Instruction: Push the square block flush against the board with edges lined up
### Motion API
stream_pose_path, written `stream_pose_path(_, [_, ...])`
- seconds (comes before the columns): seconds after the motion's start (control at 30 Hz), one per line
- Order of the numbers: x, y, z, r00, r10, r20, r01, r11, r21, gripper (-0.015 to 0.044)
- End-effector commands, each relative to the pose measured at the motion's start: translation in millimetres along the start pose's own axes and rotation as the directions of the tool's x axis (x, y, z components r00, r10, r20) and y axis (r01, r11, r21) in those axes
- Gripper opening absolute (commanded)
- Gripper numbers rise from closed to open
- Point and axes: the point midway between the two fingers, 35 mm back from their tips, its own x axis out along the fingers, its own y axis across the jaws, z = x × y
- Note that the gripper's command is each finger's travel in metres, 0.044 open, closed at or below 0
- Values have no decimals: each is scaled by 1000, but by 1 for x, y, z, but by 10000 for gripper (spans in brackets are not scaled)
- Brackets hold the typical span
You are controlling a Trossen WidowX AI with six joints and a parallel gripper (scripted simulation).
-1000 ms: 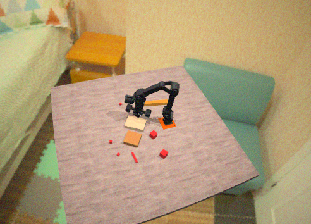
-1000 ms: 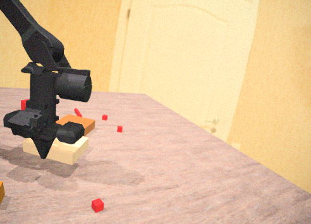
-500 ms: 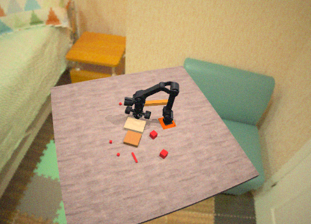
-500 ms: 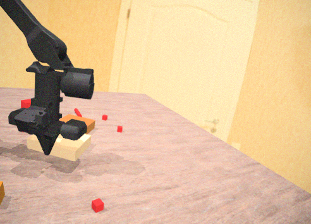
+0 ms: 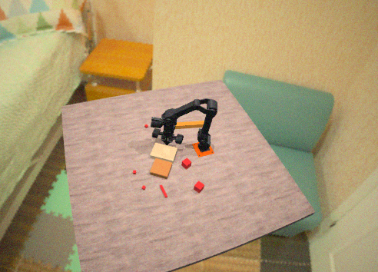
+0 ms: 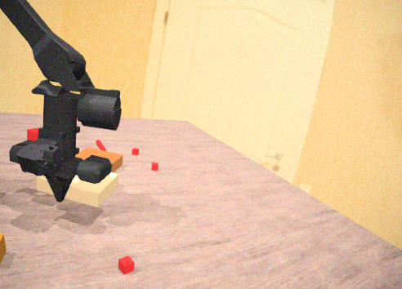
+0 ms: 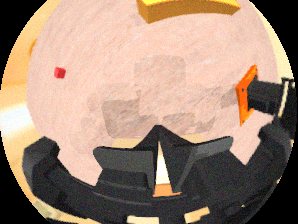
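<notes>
The square block [image 5: 160, 168] [image 6: 99, 153] [image 7: 165, 189] is orange-brown and lies flat. The cream board [image 5: 164, 152] [image 6: 107, 188] [image 7: 161, 172] lies flat between it and my gripper. Block and board look touching or nearly so along one long side of the board; a thin gap cannot be ruled out. The block's left and right edges seem set in from the board's ends in the top view. My gripper [image 5: 167, 143] [image 6: 60, 199] [image 7: 158, 128] is shut and empty, pointing down at the board's opposite long side, touching or very near it. Part of the board is hidden behind the fingers.
A yellow-orange bar [image 5: 189, 124] [image 7: 190, 9] lies behind the gripper. Red cubes [image 5: 186, 163] [image 5: 198, 187] lie to the block's right. Small red cubes [image 5: 134, 172] [image 5: 144, 187] and a red stick [image 5: 164, 191] lie beyond the block; another small red cube [image 5: 146, 126] [image 6: 126, 264] [image 7: 59, 73] lies behind.
</notes>
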Motion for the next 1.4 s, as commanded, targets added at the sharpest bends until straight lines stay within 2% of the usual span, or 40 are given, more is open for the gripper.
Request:
stream_pose_path(0.0, [1,-1,5,1000,-3,-2,3,1000,-4,0])
stream_pose_path(0.67, [1,-1,38,1000,-3,0,3,1000,-4,0])
stream_pose_path(0.73, [-9,1,35,1000,-1,0,1,1000,0,0])
stream_pose_path(0.87, [-52,1,35,1000,-3,0,3,1000,-4,0])
stream_pose_path(1.03, [-54,1,35,1000,-3,0,3,1000,-10,0])
stream_pose_path(1.37, [-54,-1,32,1000,-3,0,3,945,-326,0])
